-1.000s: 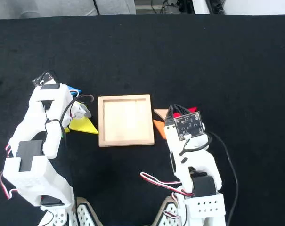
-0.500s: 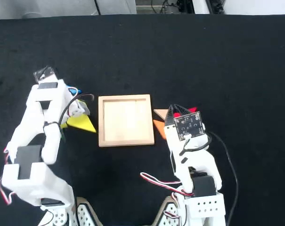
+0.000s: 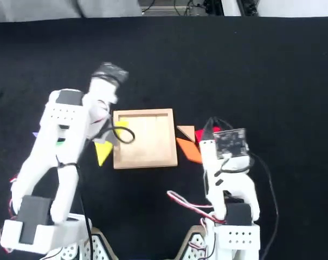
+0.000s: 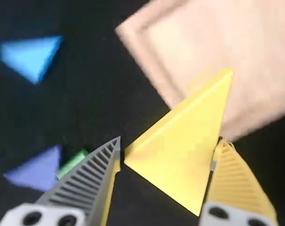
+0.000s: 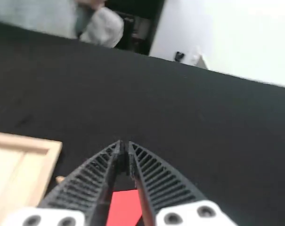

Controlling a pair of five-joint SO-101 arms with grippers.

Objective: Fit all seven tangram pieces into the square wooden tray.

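The square wooden tray [image 3: 145, 157] lies mid-table with nothing in it. My left gripper [image 4: 169, 143] is shut on a yellow triangle [image 4: 180, 160], held tilted above the tray's left rim [image 4: 147, 52]; from above the triangle [image 3: 103, 153] pokes out under the left arm. A blue triangle [image 4: 29, 54], a purple piece [image 4: 36, 167] and a green piece [image 4: 74, 160] lie on the cloth left of the tray. My right gripper [image 5: 124, 145] is shut and holds nothing, above a red piece [image 5: 123, 207]. An orange piece [image 3: 188, 150] and a tan triangle [image 3: 186, 131] lie right of the tray.
Black cloth covers the whole table [image 3: 234, 70]. The left arm's white body [image 3: 66, 130] hangs over the pieces to the left of the tray. The far half of the table is open room.
The left arm has risen and swung right toward the tray, carrying the yellow triangle off the cloth. The right arm has shifted slightly to the right.
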